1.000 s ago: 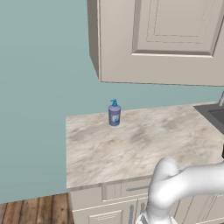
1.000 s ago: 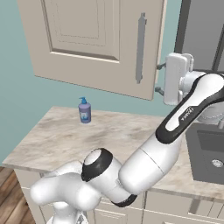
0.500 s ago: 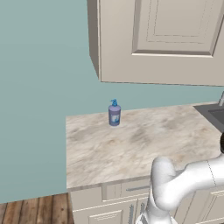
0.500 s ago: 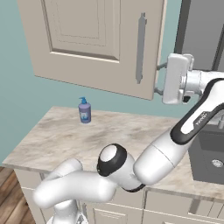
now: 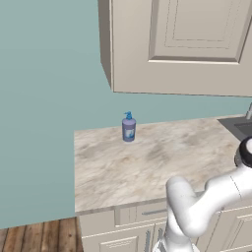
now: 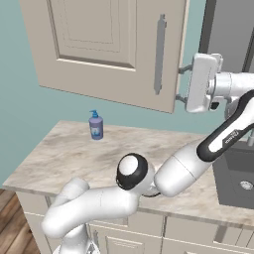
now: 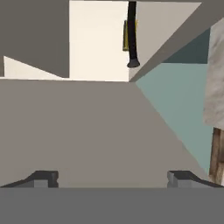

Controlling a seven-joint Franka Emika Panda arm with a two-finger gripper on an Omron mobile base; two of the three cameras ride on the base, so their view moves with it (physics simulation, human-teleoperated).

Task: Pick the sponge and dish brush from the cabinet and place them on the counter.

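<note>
The cabinet (image 6: 99,49) hangs above the counter (image 6: 59,158), and its door stands slightly ajar. My gripper (image 6: 182,84) is open at the door's free edge, just right of the grey bar handle (image 6: 158,54), with nothing between its fingers. In the hand view the open gripper (image 7: 113,178) faces the door's inner side and looks into the pale inside of the cabinet (image 7: 98,39). There a long dark dish brush (image 7: 131,35) lies flat, and a yellow sliver beside it, probably the sponge (image 7: 125,35), is mostly hidden. From the left the cabinet (image 5: 187,49) shows above the counter (image 5: 147,162).
A blue soap bottle (image 5: 128,127) stands at the back of the counter near the wall, also seen from the right (image 6: 95,126). A dark sink (image 6: 238,173) lies at the counter's right end. Wooden floor (image 5: 39,236) shows left of the low drawers.
The hand has stayed by the door's edge. The arm's elbow and lower links have swung to the right. The jaws remain open.
</note>
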